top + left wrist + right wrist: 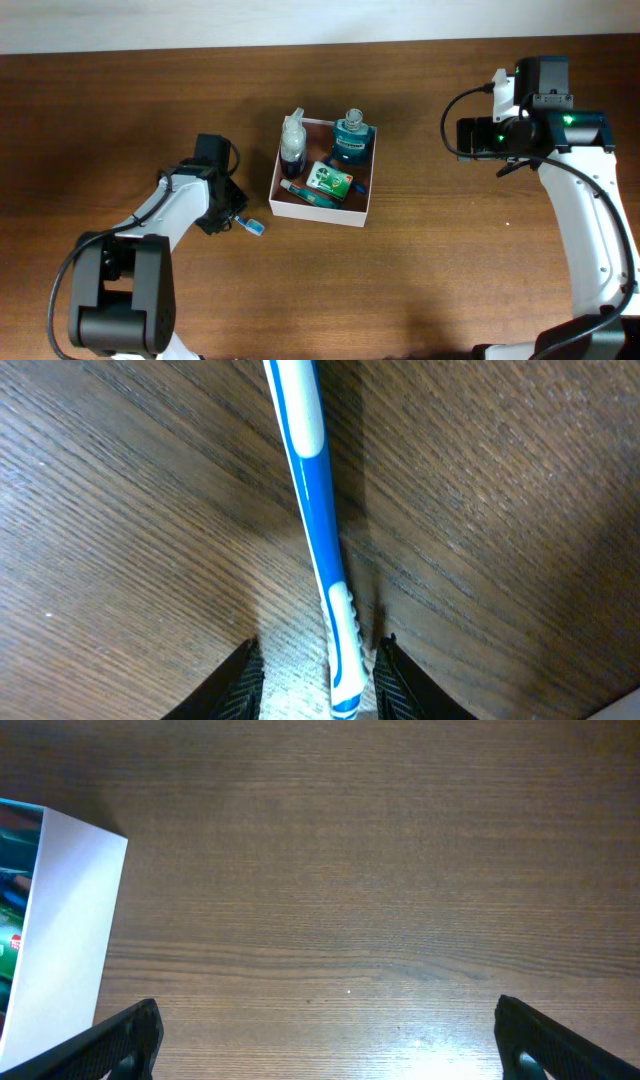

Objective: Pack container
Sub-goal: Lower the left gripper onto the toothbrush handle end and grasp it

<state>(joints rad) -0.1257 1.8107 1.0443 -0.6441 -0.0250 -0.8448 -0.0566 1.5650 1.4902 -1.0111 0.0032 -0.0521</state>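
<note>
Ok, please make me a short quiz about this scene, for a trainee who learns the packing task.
1. True or false: the toothbrush already lies inside the container.
2. Whose fingers stand on either side of the toothbrush handle? A) the left arm's B) the right arm's C) neither arm's
3. Fill in the word: the right fingers stand wide ____ over the bare table, holding nothing.

Key
1. False: it lies on the table, to the left of the container.
2. A: the left fingers flank the handle.
3. open
</note>
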